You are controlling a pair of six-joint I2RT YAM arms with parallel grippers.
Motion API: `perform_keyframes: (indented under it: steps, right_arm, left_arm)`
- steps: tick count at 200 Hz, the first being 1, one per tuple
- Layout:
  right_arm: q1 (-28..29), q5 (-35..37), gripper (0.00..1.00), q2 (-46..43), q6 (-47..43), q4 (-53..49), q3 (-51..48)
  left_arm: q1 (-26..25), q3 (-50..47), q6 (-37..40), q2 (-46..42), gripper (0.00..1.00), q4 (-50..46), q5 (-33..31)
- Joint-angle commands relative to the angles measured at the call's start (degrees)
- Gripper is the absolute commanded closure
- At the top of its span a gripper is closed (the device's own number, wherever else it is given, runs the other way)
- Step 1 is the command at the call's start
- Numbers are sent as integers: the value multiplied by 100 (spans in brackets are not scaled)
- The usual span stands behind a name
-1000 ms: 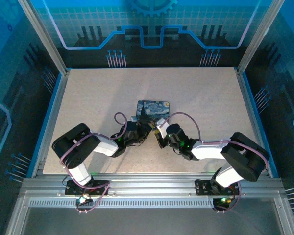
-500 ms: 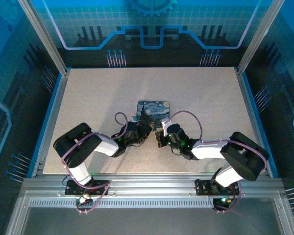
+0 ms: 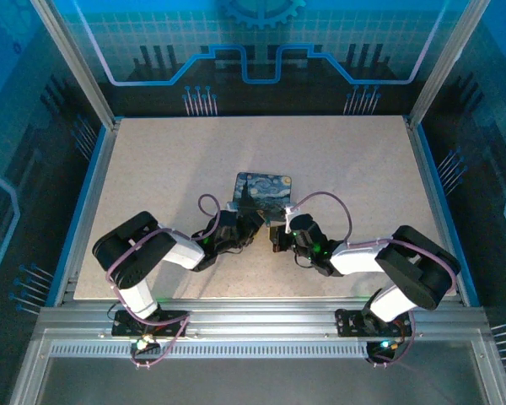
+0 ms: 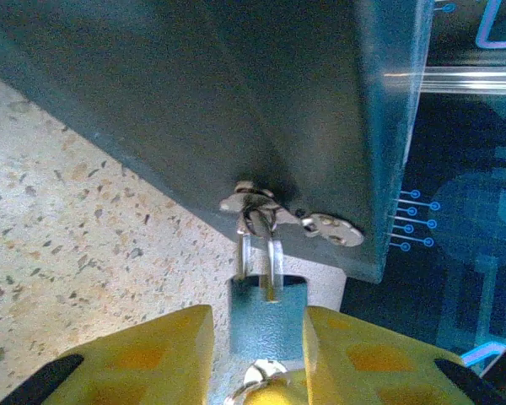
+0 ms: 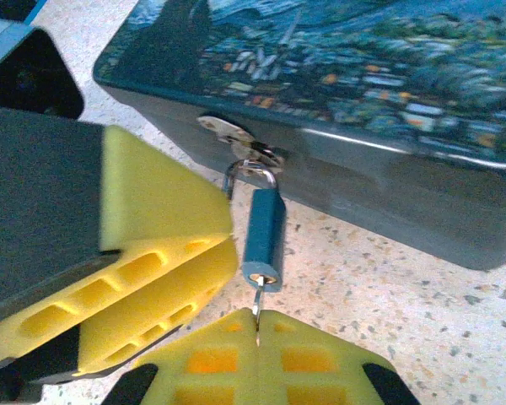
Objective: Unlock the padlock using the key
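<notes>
Padlock (image 5: pixel 263 239): small blue body, shackle hooked through the hasp (image 5: pixel 255 160) on the front wall of the starry-print box (image 5: pixel 388 76), close under the lid edge. Body points away from the wall, keyhole end outward. Key (image 5: pixel 257 310): thin silver blade seated in that keyhole, its other end pinched in the seam between the yellow pads of the right gripper (image 5: pixel 257 325), which is closed on it. Left gripper (image 4: pixel 266 337) comes in from the side; in the left wrist view its two pads sit loosely on either flank of the padlock body, not clamping it, shackle and hasp just beyond the fingertips. Tight quarters here: both grippers nearly touch each other, with only a narrow strip of speckled counter (image 5: pixel 388 287) between the pads and the box wall. From above, the box sits mid-counter, both arms meeting at its near edge. Bare counter spreads wide to the far side, left and right, out to the blue rim (image 3: pixel 91 181).
</notes>
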Motion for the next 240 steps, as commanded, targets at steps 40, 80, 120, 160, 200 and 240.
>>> perform_keyframes:
  steps: [40,80,120,160,200,240]
  right_arm:
    - [-329,-180,100,0,510,268,-226]
    - [-603,-627,100,24,776,446,-399]
    - [-883,-1072,99,217,971,515,-406]
    - [-970,-1135,81,255,1112,508,-455]
    - [-1072,-1154,73,171,1114,399,-472]
    - [-1408,-1567,65,-150,605,469,-499]
  left_arm:
    - [103,-219,422,-714,53,-708,-67]
    - [319,-292,795,-1352,47,-1371,-159]
    - [624,-101,1461,-2076,38,-2553,-169]
    - [999,164,2147,-2733,30,-3773,-223]
    - [1336,457,2749,-3058,22,-4611,-265]
    - [1667,1045,3364,-2716,15,-5003,120]
